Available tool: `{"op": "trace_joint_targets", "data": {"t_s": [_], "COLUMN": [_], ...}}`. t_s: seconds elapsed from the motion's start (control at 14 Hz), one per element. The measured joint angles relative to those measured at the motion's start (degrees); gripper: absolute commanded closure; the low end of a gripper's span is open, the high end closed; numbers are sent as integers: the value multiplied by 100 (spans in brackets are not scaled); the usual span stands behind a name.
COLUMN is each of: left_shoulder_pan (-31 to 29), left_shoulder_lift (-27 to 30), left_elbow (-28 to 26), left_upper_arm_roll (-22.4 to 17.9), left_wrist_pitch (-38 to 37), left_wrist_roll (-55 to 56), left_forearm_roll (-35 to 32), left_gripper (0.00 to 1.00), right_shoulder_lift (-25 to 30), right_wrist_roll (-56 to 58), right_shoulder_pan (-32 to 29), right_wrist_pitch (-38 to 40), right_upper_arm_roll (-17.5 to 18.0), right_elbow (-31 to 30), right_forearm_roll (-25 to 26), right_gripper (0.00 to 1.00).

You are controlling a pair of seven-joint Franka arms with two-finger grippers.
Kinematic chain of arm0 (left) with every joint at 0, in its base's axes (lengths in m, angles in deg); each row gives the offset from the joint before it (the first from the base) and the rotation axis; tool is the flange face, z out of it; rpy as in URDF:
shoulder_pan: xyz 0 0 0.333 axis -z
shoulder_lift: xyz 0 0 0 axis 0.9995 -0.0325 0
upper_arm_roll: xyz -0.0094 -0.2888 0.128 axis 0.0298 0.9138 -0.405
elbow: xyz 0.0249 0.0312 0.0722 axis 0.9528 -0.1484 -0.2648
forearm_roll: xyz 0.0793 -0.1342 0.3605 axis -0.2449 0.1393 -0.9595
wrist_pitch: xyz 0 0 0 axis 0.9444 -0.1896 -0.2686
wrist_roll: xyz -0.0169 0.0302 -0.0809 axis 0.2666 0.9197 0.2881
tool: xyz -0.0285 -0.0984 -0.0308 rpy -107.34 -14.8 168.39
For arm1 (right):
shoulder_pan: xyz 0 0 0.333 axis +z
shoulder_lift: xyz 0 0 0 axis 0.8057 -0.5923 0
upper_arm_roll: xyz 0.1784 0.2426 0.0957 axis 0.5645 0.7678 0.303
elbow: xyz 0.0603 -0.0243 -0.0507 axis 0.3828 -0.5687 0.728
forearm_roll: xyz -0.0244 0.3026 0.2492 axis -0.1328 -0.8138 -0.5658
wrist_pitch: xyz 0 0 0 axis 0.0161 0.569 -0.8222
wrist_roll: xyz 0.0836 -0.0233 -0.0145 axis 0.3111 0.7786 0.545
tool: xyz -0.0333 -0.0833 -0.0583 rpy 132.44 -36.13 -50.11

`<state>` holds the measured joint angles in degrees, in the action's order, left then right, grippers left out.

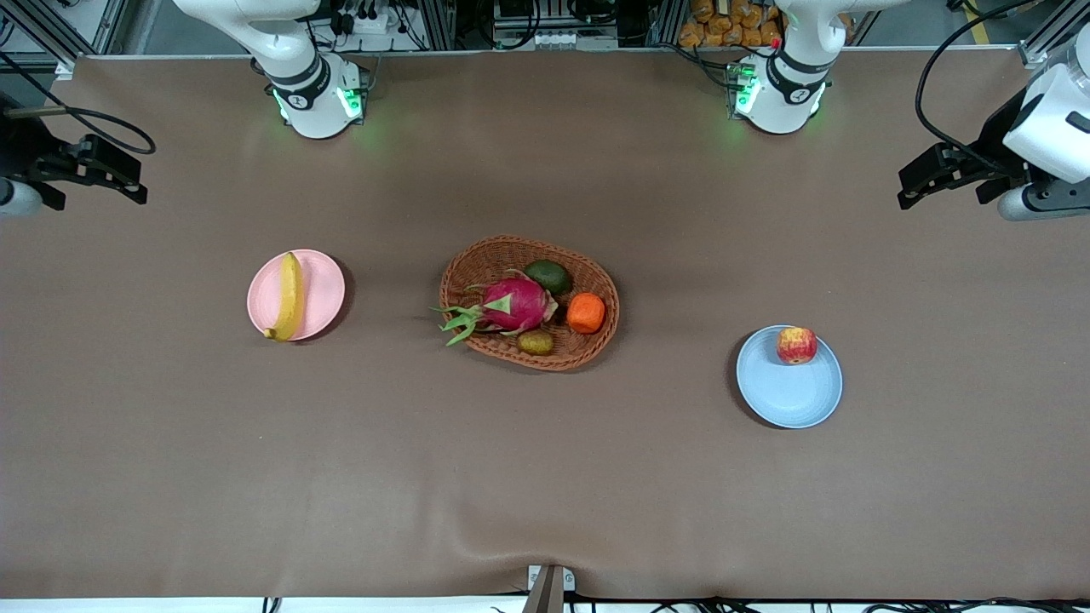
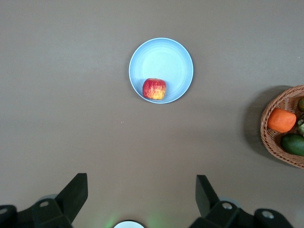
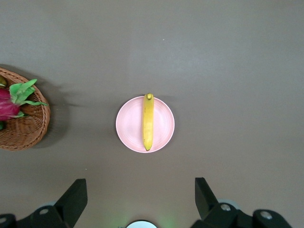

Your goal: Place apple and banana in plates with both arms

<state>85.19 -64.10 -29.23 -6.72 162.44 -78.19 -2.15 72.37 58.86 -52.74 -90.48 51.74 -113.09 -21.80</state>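
— Nearest us, we're seeing the blue plate [image 1: 789,393] holding the red, yellow-streaked apple [image 1: 796,345].
— And we're finding the curved yellow banana [image 1: 289,297] lying across the pink plate [image 1: 324,294]. Both grippers, left [image 2: 141,199] and right [image 3: 140,200], are hanging over bare worktop [image 1: 545,477], fingers apart.

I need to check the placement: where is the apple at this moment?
In the front view, the apple lies on the light blue plate, near its rim farther from the camera, toward the left arm's end of the table from the wicker basket.

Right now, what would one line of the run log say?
banana: on pink plate | apple: on blue plate | left hand: open, empty, raised | right hand: open, empty, raised
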Motion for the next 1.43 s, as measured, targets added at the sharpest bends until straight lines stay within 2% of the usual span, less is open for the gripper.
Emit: {"op": "trace_joint_targets", "data": {"t_s": [1.43], "left_shoulder_pan": [-7], "left_shoulder_lift": [48], "left_elbow": [43], "left_upper_arm_roll": [-46], "left_wrist_pitch": [0], "left_wrist_roll": [-7], "left_forearm_roll": [0], "left_gripper": [0], "right_shoulder_lift": [0], "right_wrist_roll": [0], "right_shoulder_pan": [-7], "right_wrist_pitch": [-86], "right_upper_arm_roll": [-10], "right_elbow": [-11], "right_forearm_roll": [54], "right_gripper": [0]}}
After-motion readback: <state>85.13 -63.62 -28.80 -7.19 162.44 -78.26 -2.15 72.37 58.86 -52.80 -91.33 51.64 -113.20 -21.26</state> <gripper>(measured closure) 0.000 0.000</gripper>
